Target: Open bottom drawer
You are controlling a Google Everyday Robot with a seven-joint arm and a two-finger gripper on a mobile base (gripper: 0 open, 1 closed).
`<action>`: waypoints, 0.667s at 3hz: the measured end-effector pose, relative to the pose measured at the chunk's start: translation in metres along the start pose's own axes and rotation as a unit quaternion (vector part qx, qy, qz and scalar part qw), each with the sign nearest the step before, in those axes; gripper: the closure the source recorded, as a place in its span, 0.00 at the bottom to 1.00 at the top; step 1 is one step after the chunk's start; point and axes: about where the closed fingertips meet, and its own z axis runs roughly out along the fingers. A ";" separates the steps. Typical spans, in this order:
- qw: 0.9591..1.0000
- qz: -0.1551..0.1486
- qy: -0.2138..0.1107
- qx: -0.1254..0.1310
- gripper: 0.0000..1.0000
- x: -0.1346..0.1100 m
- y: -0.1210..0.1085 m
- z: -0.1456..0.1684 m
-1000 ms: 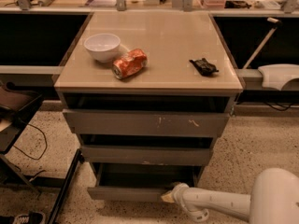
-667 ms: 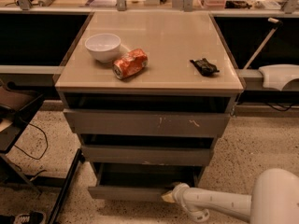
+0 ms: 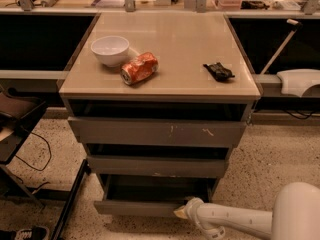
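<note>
Sitting at the flat grey front of the bottom drawer (image 3: 135, 207), a pale tapered claw (image 3: 178, 213); grip state unclear.

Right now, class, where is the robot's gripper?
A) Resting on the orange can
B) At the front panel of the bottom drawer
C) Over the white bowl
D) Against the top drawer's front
B: the gripper is low down at the right part of the bottom drawer front panel, well below the white bowl and orange can on the cabinet top.
</note>
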 end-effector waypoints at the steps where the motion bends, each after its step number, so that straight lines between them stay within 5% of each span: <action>1: 1.000 -0.001 0.001 0.000 1.00 0.004 0.002 -0.005; 2: 1.000 -0.001 0.001 0.000 1.00 0.003 0.003 -0.005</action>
